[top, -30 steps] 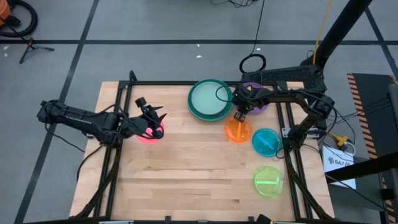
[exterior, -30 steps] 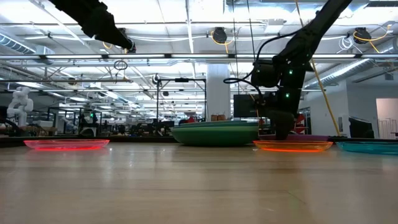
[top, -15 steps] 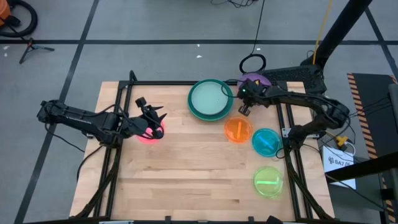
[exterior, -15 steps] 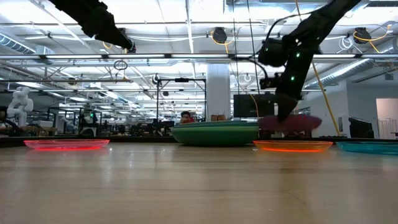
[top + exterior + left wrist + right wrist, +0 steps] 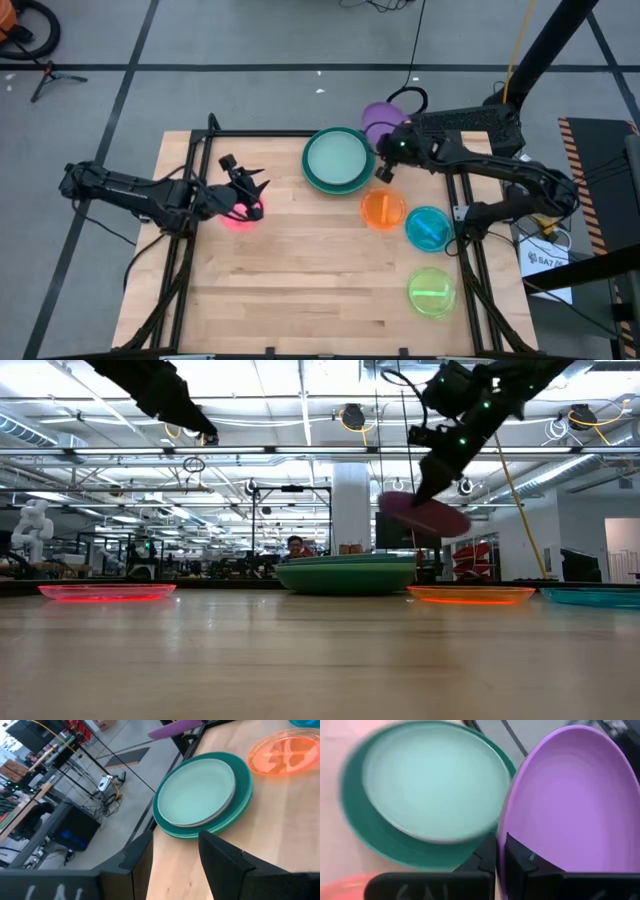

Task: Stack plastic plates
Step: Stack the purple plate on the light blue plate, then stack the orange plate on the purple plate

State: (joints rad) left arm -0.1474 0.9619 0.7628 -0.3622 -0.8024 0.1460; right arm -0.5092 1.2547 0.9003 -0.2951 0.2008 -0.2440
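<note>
Above counter back edge | right end effector (image 5: 384, 167) clamps tilted purple plate (image 5: 378, 118) rim, airborne beside mint-on-green stack (image 5: 337, 160) | tip: level, centre over mint, lower gently | left end effector (image 5: 250, 187) parted over pink plate (image 5: 240, 217)

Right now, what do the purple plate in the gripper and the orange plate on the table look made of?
Purple plate: opaque plastic, likely, with a smooth, soft sheen. Orange plate: see-through plastic, apparently; it glows and the table shows through. Right gripper holds the purple one.
</note>
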